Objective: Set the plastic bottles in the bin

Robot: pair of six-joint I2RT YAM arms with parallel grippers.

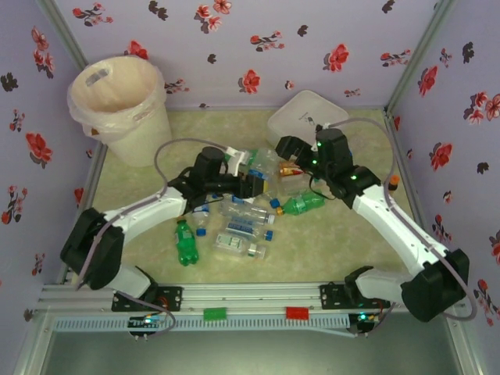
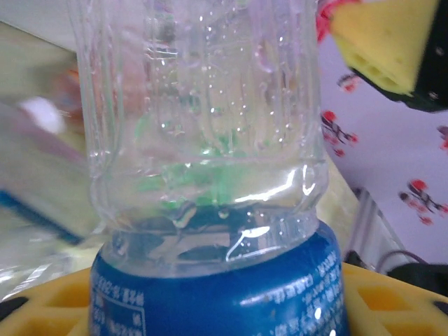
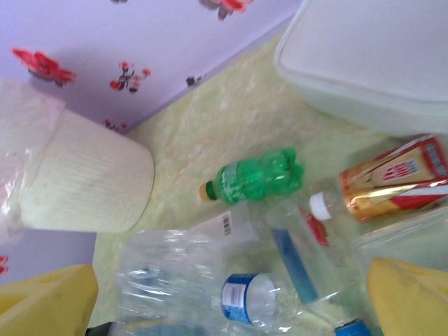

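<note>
Well right of the bin (image 1: 141, 137), clamped in the left gripper (image 1: 251, 186): one clear, blue-labelled bottle (image 2: 210, 140). Spread wide and empty, farther right: the right gripper (image 1: 285, 148). Might slip mid-swing (smooth, damp plastic) or clip the bin's rim.

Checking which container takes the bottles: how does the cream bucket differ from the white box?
The bucket is tall and round; the box is flat and square with rounded corners. The bucket stands open-topped with a thin bag liner over its rim; the box looks closed, with no liner. The bucket has an oval handle hole near its rim; the box shows none. Both are pale and sit near the back wall.
</note>
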